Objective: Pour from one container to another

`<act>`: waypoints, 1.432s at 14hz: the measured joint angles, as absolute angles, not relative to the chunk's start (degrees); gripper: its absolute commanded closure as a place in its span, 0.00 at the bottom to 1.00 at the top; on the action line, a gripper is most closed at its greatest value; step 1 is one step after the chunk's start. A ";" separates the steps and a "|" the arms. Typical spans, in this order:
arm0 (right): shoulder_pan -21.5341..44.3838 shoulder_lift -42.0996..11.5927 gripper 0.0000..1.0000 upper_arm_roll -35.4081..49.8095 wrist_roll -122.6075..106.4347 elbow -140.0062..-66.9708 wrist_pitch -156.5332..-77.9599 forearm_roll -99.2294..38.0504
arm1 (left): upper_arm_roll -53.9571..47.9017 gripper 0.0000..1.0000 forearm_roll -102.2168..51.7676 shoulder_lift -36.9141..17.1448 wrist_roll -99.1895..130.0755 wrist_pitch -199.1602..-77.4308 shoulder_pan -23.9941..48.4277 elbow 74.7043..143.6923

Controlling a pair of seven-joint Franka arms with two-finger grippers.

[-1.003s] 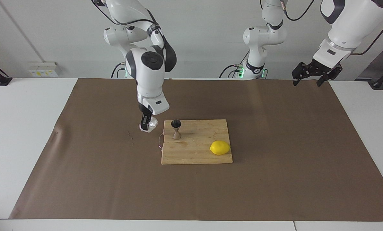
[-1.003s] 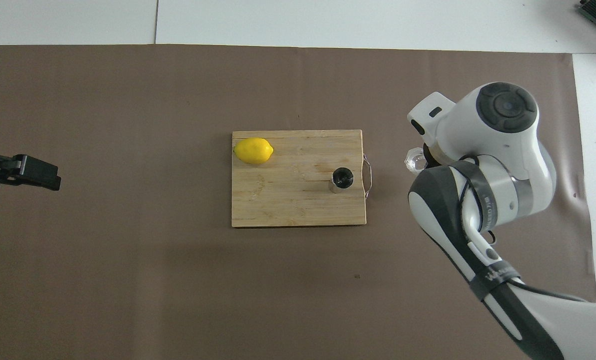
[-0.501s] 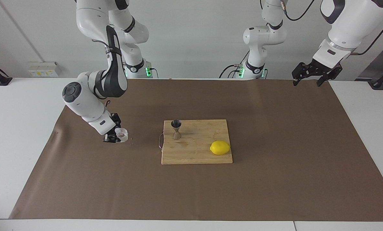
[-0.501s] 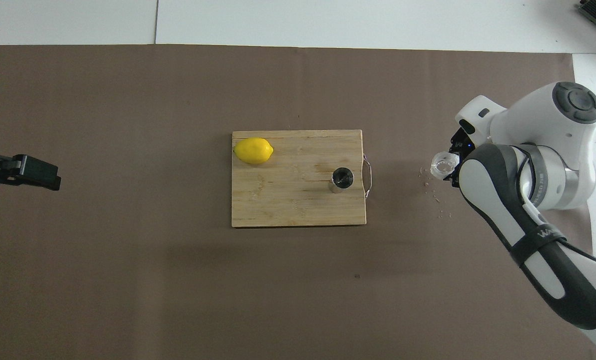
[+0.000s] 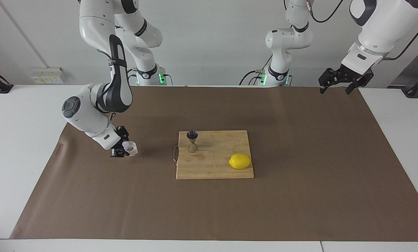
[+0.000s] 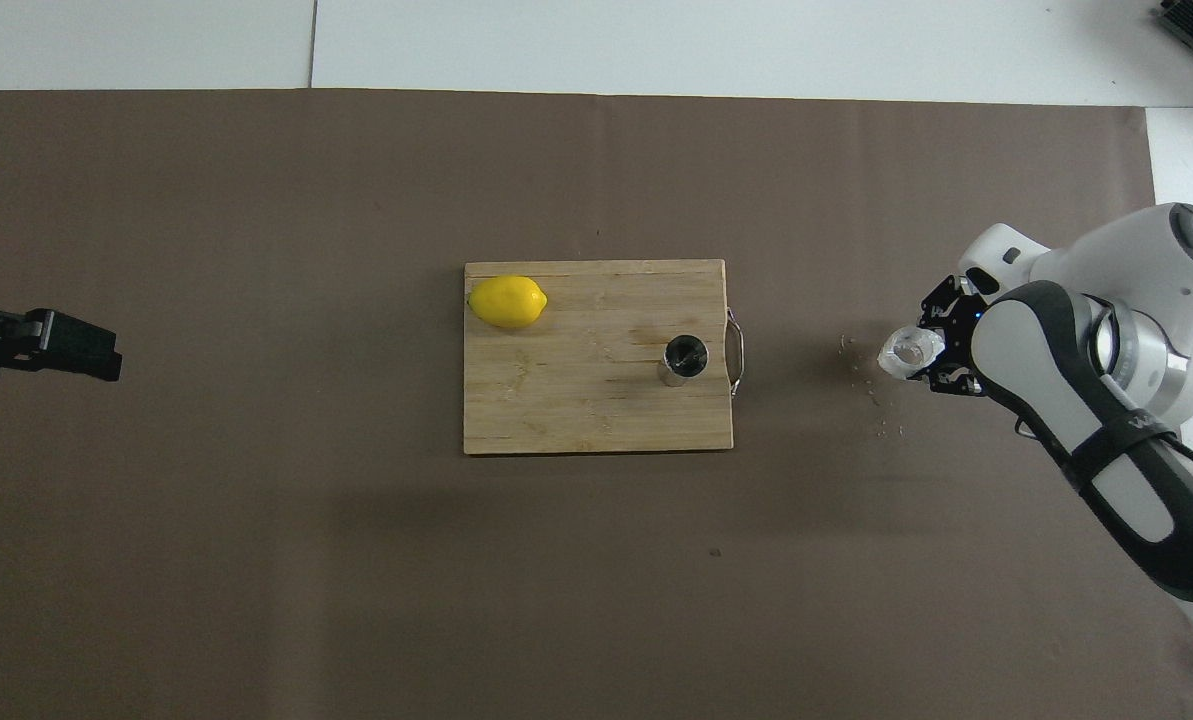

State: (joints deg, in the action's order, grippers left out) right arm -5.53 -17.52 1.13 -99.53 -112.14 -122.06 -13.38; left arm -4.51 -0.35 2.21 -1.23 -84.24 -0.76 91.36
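The clear glass cup [image 5: 131, 148] [image 6: 901, 350] is tilted and hangs low over the brown mat, toward the right arm's end of the table. My right gripper [image 5: 124, 149] [image 6: 922, 352] is shut on it. The steel jigger [image 5: 192, 141] [image 6: 685, 359] stands upright on the wooden cutting board [image 5: 216, 155] [image 6: 576, 395], at the board's end closest to the cup and well apart from it. My left gripper [image 5: 342, 83] [image 6: 51, 345] waits open and raised over the mat's edge at the left arm's end.
A yellow lemon [image 5: 240, 161] [image 6: 507, 301] lies on the board's corner, farther from the robots than the jigger. Small specks [image 6: 866, 385] dot the mat between the cup and the board. A wire loop [image 6: 737, 350] sticks out from the board's end.
My right arm has swung away from beside the board toward its own end of the table, carrying the glass cup. The jigger, lemon and left arm have not moved.
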 measured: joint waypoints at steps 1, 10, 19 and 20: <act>-5.85 -17.53 1.00 1.12 -99.78 -112.36 -122.07 -13.38 | -4.51 0.00 -0.35 2.21 -1.23 -84.24 -0.76 91.36; -6.41 -15.54 0.00 1.53 -96.96 -112.97 -120.49 -13.53 | -4.51 0.00 -0.35 2.21 -1.23 -84.24 -0.76 91.36; -1.82 -5.95 0.00 1.80 -66.18 -111.04 -116.64 -9.10 | -4.51 0.00 -0.35 2.21 -1.23 -84.24 -0.76 91.36; -1.82 -5.73 0.00 1.80 -63.03 -109.85 -116.38 -8.96 | -4.51 0.00 -0.35 2.21 -1.23 -84.24 -0.76 91.36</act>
